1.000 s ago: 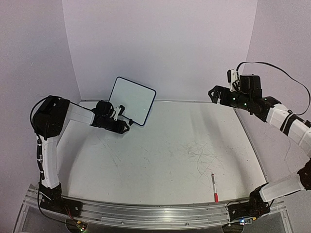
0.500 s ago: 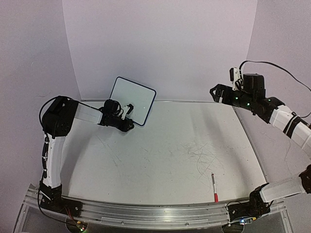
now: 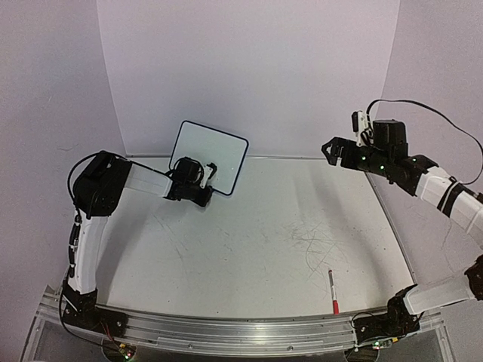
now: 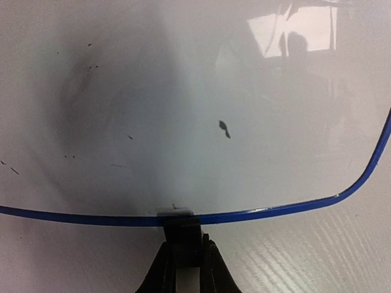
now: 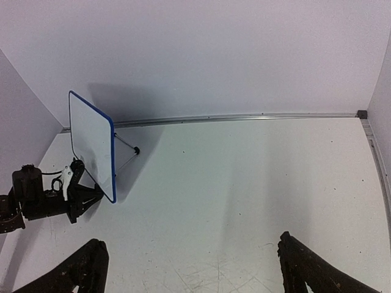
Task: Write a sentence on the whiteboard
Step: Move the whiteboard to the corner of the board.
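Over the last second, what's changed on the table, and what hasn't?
The left end effector slid right to the whiteboard and closed on the small black foot at its lower edge. The board shifted slightly to the right as that happened. The right end effector stayed raised and open in about the same place. The red marker did not move from its spot near the front of the table.

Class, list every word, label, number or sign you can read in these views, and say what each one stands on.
None can be read.
The whiteboard carries no writing, only a few small dark specks and a grey smudge.
The marker lying on the table is too small to show any label.
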Robot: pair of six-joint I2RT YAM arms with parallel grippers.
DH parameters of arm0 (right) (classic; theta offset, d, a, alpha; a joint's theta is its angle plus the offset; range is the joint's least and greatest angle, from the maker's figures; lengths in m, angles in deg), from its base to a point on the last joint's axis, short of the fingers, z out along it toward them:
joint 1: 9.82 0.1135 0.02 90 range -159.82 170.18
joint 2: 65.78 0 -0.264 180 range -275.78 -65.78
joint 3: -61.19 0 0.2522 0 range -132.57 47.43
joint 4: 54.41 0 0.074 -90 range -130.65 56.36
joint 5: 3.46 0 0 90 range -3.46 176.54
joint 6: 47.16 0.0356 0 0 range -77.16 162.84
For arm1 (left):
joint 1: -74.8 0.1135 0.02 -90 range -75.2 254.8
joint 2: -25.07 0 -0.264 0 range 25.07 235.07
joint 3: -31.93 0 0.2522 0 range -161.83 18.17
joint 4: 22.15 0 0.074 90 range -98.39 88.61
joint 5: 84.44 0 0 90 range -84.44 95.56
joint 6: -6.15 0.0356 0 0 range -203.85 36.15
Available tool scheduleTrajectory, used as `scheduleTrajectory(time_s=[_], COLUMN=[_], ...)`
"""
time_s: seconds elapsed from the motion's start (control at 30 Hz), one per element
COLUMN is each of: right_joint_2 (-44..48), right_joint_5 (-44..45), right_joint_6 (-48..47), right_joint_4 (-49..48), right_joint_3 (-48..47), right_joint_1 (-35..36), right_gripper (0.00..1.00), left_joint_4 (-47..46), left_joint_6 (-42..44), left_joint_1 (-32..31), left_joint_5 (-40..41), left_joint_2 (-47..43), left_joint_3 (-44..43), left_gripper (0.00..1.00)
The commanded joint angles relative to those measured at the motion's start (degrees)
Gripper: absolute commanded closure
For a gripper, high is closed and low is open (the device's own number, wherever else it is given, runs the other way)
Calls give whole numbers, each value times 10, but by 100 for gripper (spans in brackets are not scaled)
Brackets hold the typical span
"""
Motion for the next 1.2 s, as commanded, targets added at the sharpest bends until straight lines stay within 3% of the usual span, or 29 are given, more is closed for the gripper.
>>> scheduleTrajectory(time_s=[0.0, 0.23, 0.43, 0.6, 0.7, 0.9, 1.17], right_joint_2=[-3, -24, -47, -82, -103, -164, -294], right_joint_5=[-2, -9, -16, -12, 0, 35, 112], right_joint_6=[7, 11, 17, 27, 38, 78, 140], right_joint_4=[-26, -28, -31, -31, -30, -26, -23], right_joint_3=[5, 12, 15, 12, 6, -20, -99], right_joint_1=[7, 15, 30, 56, 83, 131, 205], right_gripper=[3, 3, 3, 2, 2, 3, 4], left_joint_4=[-11, 11, 27, 34, 39, 39, 55], left_joint_6=[-47, -193, -286, -317, -319, -317, -276], left_joint_1=[-65, -123, -173, -204, -208, -209, -208], left_joint_5=[58, 140, 157, 160, 154, 140, 244], left_joint_2=[2, -13, -21, -18, -29, -87, -258], left_joint_3=[-20, -5, 5, -5, -5, 37, 162], left_gripper=[97, 98, 98, 91, 85, 63, 32])
